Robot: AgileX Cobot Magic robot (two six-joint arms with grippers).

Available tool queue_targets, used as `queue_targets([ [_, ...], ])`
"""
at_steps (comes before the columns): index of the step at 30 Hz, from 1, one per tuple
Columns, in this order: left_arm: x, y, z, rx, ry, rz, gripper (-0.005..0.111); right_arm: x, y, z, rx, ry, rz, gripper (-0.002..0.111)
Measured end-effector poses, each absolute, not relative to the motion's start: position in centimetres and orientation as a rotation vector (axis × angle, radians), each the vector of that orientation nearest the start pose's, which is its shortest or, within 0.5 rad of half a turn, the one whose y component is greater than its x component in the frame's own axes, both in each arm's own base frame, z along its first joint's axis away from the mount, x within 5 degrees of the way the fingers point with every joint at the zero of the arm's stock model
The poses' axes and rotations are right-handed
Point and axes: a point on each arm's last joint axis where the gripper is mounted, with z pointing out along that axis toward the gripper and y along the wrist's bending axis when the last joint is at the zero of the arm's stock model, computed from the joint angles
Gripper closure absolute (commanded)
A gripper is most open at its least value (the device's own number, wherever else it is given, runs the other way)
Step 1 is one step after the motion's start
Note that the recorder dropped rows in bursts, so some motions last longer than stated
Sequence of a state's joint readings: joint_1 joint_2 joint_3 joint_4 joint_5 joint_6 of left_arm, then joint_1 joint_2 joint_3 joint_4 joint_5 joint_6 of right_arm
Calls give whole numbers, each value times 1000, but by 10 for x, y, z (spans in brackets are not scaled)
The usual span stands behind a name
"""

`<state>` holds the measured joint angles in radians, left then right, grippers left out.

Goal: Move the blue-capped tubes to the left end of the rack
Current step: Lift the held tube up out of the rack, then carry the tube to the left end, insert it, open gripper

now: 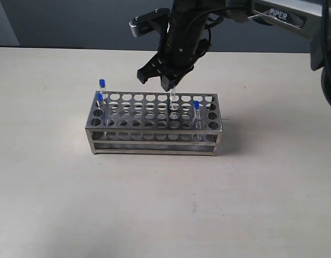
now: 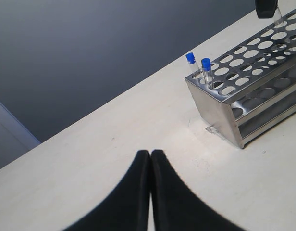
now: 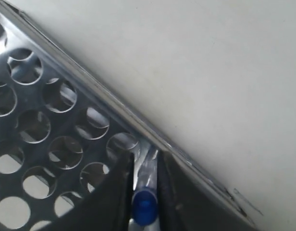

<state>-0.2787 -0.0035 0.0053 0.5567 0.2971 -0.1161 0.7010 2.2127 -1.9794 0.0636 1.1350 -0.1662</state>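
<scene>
R claw [image 1: 171, 85] clamped on tube [image 1: 173, 99] over rack [image 1: 155, 141], right of its mid – snag/slip risk.
Low end at or in a back-row hole, depth unclear: swung sideways before a clean lift, could jam on rack's top plate, tip rack or slip in grip. 4th tube [image 1: 196, 110] near rack's right end, close by claw – easy knock. Pair [image 1: 102, 86] at rack's left end; free holes btwn. Open air over rack, bare table [image 1: 155, 204] all round it. L claw [image 2: 150, 155] pinched shut, empty, well off rack's left end.
</scene>
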Motion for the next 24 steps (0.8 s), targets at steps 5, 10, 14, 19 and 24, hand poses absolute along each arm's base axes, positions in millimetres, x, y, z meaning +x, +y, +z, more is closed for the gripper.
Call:
queue_targets([
  [5,56,-1,189,489,1674,239,106,355,306,256,-1161,2561,216,109],
  [10,56,-1,189,489,1674,239,106,346,300,288,-1136,2501,241,109],
  [14,56,-1,189,489,1674,239,106,339,299,304,-1127,2476,287,109],
  [19,56,-1,189,489,1674,239,106,322,312,313,-1178,2433,327,109],
  [24,56,-1,189,489,1674,239,106,292,353,319,-1275,2256,455,109],
])
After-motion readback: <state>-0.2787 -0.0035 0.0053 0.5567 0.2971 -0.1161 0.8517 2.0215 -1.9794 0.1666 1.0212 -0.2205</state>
